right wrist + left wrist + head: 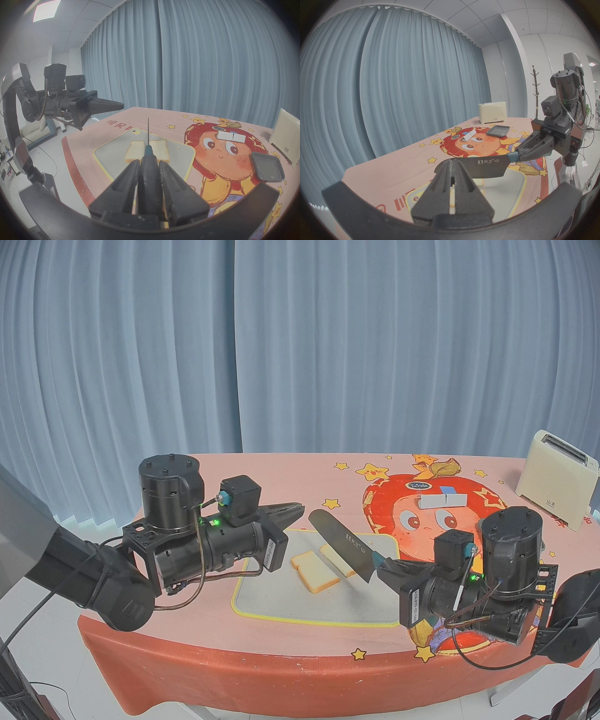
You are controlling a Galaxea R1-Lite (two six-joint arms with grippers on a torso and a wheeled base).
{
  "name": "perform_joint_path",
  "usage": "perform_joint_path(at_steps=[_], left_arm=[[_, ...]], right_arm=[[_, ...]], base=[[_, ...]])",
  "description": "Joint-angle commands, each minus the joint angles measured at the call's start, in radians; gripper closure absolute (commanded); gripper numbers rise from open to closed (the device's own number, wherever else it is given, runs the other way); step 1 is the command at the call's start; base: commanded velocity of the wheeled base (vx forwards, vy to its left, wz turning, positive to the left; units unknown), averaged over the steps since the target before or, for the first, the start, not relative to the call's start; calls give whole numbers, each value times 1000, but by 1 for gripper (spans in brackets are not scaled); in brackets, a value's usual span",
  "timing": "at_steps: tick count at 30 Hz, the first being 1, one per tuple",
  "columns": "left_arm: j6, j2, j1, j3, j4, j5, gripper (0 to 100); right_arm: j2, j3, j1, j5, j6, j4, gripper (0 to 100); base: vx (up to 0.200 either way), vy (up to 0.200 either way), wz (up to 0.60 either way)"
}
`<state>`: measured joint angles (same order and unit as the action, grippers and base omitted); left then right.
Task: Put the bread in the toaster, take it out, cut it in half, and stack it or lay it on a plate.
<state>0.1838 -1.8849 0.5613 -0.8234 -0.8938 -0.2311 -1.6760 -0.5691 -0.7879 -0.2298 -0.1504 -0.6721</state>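
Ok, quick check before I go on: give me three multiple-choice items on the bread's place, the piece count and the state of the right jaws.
1. The bread lies: A in the toaster; B on the cutting board; C on a plate.
2. Bread pieces: A one; B two; C four.
3. The right jaws are: A open, empty; B shut on bread; C shut on the knife.
Answers: 1 B, both pieces rest on the board; 2 B, two halves lie side by side; 3 C, the handle sits clamped between them, blade above the bread.
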Motion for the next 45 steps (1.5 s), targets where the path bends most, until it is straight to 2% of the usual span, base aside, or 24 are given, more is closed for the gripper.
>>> perform_joint_path(at_steps=[1,8,13,19,21,25,27,31,33,35,38,40,43,44,45], left_arm=[[-1,66,-3,47,-4,4,100],[-4,124,-43,155,-83,32,100],[-4,224,-93,279,-93,32,100],[-9,360,-113,408,-91,32,100],[-30,452,-133,494,-91,32,100],[-53,527,-155,587,-93,52,100],[-55,583,-184,629,-93,70,100],[-61,658,-207,682,-91,73,100],[-84,708,-245,734,-94,73,100],[-86,741,-267,773,-94,75,100],[-78,776,-310,823,-94,75,100],[-75,836,-393,823,-83,81,100],[-61,883,-469,823,-74,81,100],[-60,885,-471,823,-71,81,100],[-55,912,-494,823,-36,81,100]], right_arm=[[9,5,1,1,2,-1,100],[7,11,18,6,-1,-3,100],[25,18,19,15,0,-9,100],[30,20,19,17,2,-9,100],[27,20,19,17,3,-9,100],[32,20,19,17,3,-9,100],[32,20,21,17,5,-9,100],[33,18,21,17,5,-9,100],[38,17,30,17,5,-9,100],[38,15,36,17,6,-10,100],[44,14,36,17,6,-10,100],[56,15,36,18,5,-9,100],[62,14,36,18,6,-9,100],[64,14,36,18,6,-9,100],[65,14,38,18,6,-10,100]], base=[[0,0,0],[0,0,0],[0,0,0],[0,0,0],[0,0,0],[0,0,0],[0,0,0],[0,0,0],[0,0,0],[0,0,0],[0,0,0],[0,0,0],[0,0,0],[0,0,0],[0,0,0]])
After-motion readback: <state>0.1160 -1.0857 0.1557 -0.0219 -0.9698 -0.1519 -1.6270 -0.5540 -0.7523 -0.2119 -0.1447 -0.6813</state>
